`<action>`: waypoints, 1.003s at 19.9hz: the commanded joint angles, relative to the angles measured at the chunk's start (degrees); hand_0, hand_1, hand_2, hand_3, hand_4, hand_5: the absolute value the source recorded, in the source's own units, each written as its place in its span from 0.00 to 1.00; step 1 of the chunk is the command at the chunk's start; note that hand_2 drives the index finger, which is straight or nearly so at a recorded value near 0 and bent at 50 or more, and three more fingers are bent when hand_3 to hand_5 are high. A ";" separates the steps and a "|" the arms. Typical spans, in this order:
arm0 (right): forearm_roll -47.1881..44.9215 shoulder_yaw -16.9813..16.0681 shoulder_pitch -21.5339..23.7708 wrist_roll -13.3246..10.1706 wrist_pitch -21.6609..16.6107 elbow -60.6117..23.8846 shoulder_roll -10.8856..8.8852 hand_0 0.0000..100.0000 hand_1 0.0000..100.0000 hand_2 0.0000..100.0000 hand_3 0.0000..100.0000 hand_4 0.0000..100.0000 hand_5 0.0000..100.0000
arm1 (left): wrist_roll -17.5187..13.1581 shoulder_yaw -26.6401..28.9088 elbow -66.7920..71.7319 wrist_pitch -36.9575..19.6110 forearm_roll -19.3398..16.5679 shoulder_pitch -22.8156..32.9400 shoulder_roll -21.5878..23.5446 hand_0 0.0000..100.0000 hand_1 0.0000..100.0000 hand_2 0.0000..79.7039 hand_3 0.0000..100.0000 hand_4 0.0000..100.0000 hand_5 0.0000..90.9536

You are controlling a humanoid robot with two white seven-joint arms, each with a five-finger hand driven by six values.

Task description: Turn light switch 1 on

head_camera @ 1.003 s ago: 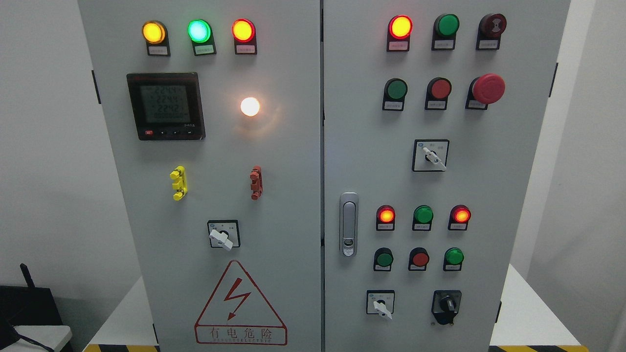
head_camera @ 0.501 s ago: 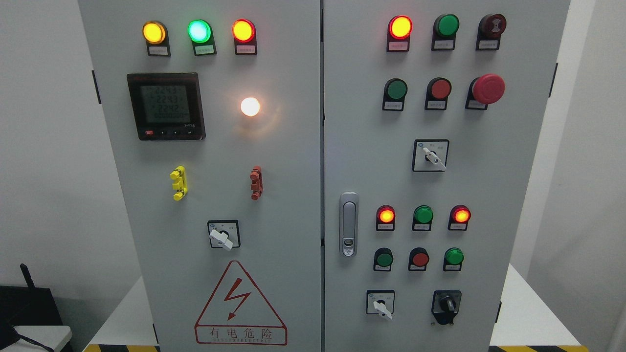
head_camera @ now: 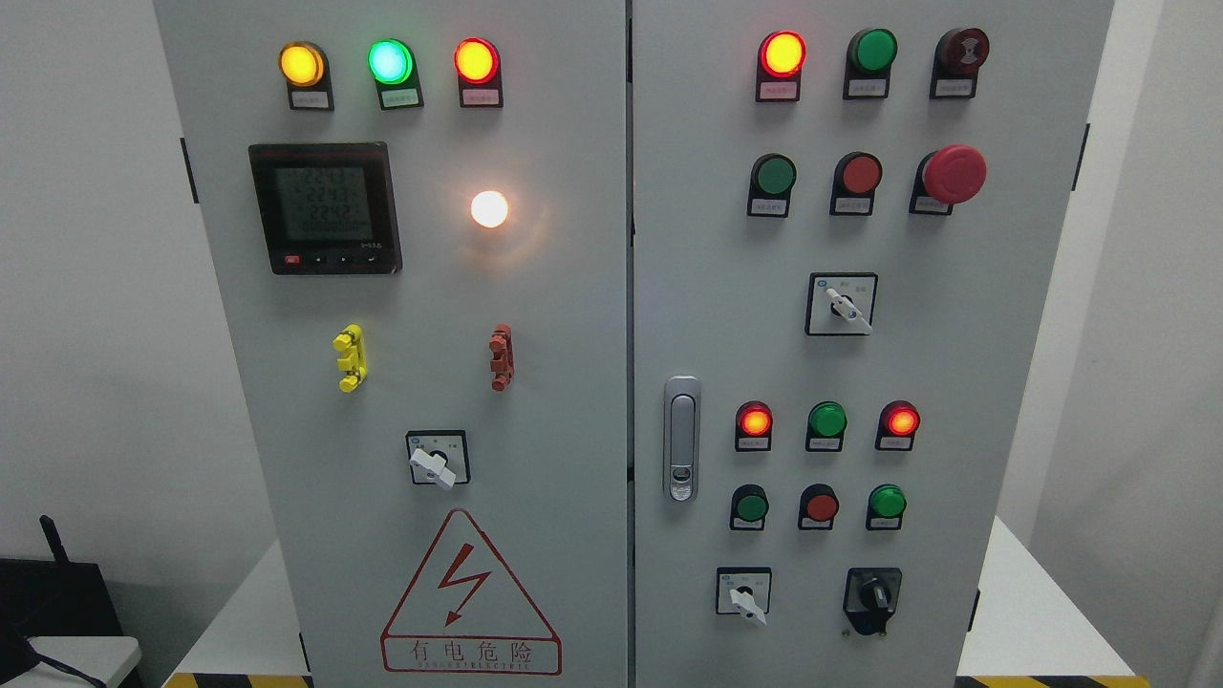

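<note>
- A pale wall [head_camera: 86,334] was seen behind a grey two-door electrical cabinet [head_camera: 573,315] that filled most of the frame; a white tabletop [head_camera: 1032,621] showed at the lower left.
- Neither robot hand was in view, so the state of the fingers could not be told.
- On the left door, three lit lamps were noted along the top: yellow [head_camera: 301,63], green [head_camera: 390,60], red [head_camera: 476,59].
- Below them a digital meter [head_camera: 325,207] was seen at the upper left, with a glowing white lamp [head_camera: 489,208] to its right.
- A white-handled rotary switch [head_camera: 437,461] was noted at lower centre of the left door, handle tilted, above a red lightning warning triangle [head_camera: 468,592].
- On the right door, further rotary switches were recorded: one mid-height [head_camera: 842,304], one at the bottom [head_camera: 743,592], a black one [head_camera: 872,597] beside it.
- Which of these was light switch 1 could not be told; labels were too small.
- A red mushroom button [head_camera: 954,174] sat at the upper right; a door latch [head_camera: 680,438] was near the door seam.
</note>
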 commanded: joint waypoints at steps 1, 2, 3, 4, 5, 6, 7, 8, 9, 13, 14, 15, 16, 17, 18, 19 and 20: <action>-0.97 0.00 -0.01 -0.04 0.04 0.00 0.00 0.12 0.39 0.00 0.00 0.00 0.00 | 0.49 -3.02 28.26 0.21 -0.07 0.32 0.99 0.29 0.10 0.11 0.14 0.22 0.00; -0.97 0.00 -0.01 -0.04 0.04 0.00 0.00 0.12 0.39 0.00 0.00 0.00 0.00 | 0.57 -5.22 30.46 0.48 -0.07 -0.29 0.99 0.29 0.11 0.10 0.14 0.22 0.00; -0.97 0.00 -0.01 -0.04 0.04 0.00 0.00 0.12 0.39 0.00 0.00 0.00 0.00 | 0.58 -7.15 32.91 0.83 -0.15 -1.26 0.99 0.29 0.12 0.10 0.13 0.21 0.00; -0.97 0.00 -0.01 -0.04 0.04 0.00 0.00 0.12 0.39 0.00 0.00 0.00 0.00 | 0.58 -9.09 35.55 1.44 -0.16 -1.96 0.99 0.29 0.12 0.08 0.11 0.20 0.00; -0.97 0.00 -0.01 -0.04 0.04 0.00 0.00 0.12 0.39 0.00 0.00 0.00 0.00 | 0.58 -11.28 37.66 2.40 -0.16 -2.75 0.90 0.30 0.12 0.07 0.10 0.19 0.00; -1.05 0.00 -0.01 -0.04 0.04 0.00 0.00 0.12 0.39 0.00 0.00 0.00 0.00 | 0.58 -13.22 39.16 3.55 -0.16 -3.46 0.90 0.30 0.12 0.04 0.08 0.18 0.00; -0.97 0.00 -0.01 -0.04 0.04 0.00 0.00 0.12 0.39 0.00 0.00 0.00 0.00 | 0.49 -15.07 40.22 5.04 -0.16 -3.90 0.90 0.31 0.12 0.00 0.07 0.18 0.00; -0.97 0.00 -0.01 -0.04 0.04 0.00 0.00 0.12 0.39 0.00 0.00 0.00 0.00 | 0.31 -16.91 41.36 7.23 -0.16 -4.51 0.90 0.31 0.12 0.00 0.06 0.17 0.00; -0.97 0.00 -0.01 -0.04 0.04 0.00 0.00 0.12 0.39 0.00 0.00 0.00 0.00 | 0.14 -18.93 42.51 10.03 -0.16 -5.48 0.90 0.32 0.11 0.00 0.04 0.14 0.00; -0.97 0.00 -0.01 -0.04 0.04 0.00 0.00 0.12 0.39 0.00 0.00 0.00 0.00 | -1.09 -24.48 44.80 16.30 -0.07 -7.07 0.90 0.34 0.11 0.00 0.00 0.08 0.00; -0.97 0.00 -0.01 -0.04 0.04 0.00 0.00 0.12 0.39 0.00 0.00 0.00 0.00 | -1.62 -24.92 45.59 16.56 -0.24 -7.50 0.90 0.34 0.11 0.00 0.00 0.07 0.00; -1.05 0.00 -0.01 -0.04 0.04 0.00 0.00 0.12 0.39 0.00 0.00 0.00 0.00 | -2.40 -25.62 46.90 17.00 -0.33 -8.12 0.90 0.34 0.10 0.00 0.00 0.06 0.00; -0.97 0.00 -0.01 -0.04 0.04 0.00 0.00 0.12 0.39 0.00 0.00 0.00 0.00 | -2.76 -26.76 48.13 17.79 -0.59 -8.56 0.82 0.35 0.10 0.00 0.00 0.05 0.00; -1.05 0.00 -0.01 -0.04 0.04 0.00 0.00 0.12 0.39 0.00 0.00 0.00 0.00 | -2.76 -28.25 48.67 18.84 -1.55 -8.82 0.73 0.35 0.09 0.00 0.00 0.05 0.00; -0.97 0.00 -0.01 -0.04 0.04 0.00 0.00 0.12 0.39 0.00 0.00 0.00 0.00 | -2.76 -29.22 48.67 19.46 -2.26 -8.83 0.55 0.35 0.08 0.00 0.00 0.03 0.00; -0.97 0.00 -0.01 -0.04 0.04 0.00 0.00 0.12 0.39 0.00 0.00 0.00 0.00 | -2.76 -29.58 48.76 19.64 -2.96 -8.83 0.38 0.35 0.07 0.00 0.00 0.02 0.00; -0.97 0.00 -0.01 -0.04 0.04 0.00 0.00 0.12 0.39 0.00 0.00 0.00 0.00 | -2.68 -29.67 49.11 19.73 -3.32 -8.83 0.20 0.36 0.06 0.00 0.00 0.00 0.00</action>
